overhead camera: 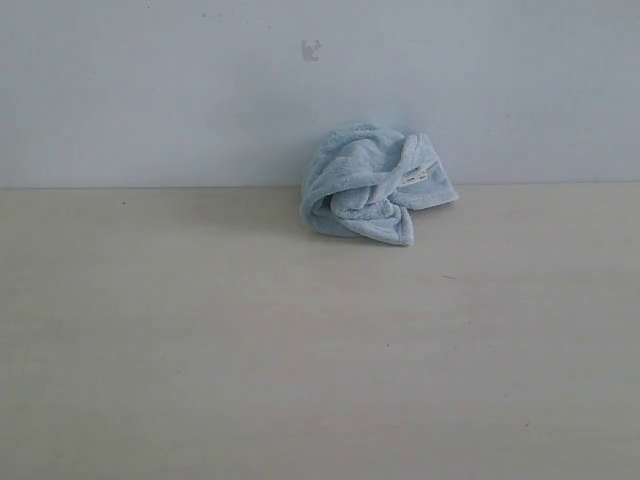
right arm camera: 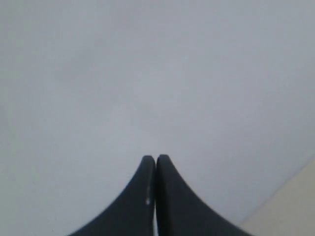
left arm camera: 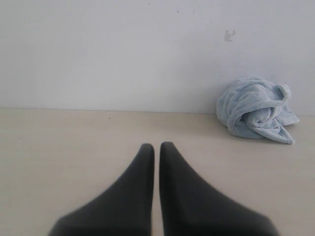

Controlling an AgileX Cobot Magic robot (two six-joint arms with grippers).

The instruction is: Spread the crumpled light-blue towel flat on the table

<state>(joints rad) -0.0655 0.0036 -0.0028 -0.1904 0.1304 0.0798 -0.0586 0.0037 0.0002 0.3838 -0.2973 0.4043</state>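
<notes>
Pale beige, faintly grained table (overhead camera: 300, 350) runs back to a plain grey-white wall (overhead camera: 150, 90). Your crumpled towel (overhead camera: 372, 185) sits at the table's 12 o'clock edge, by that wall. Your left gripper (left arm camera: 156, 147) is pinched together on nothing, with the towel at its 2 o'clock. Your right gripper (right arm camera: 156, 158) is clenched empty, facing wall.

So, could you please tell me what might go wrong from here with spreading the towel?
1. The towel sits bunched at the far edge of the table by the wall; a gripper reaching behind it might strike the wall.
2. Only the corner by the white label and one pointing to the front show clearly; grabbing a thick fold would likely lift the whole lump.
3. The left gripper and right gripper are shut, and the right wrist view misses the towel.
</notes>
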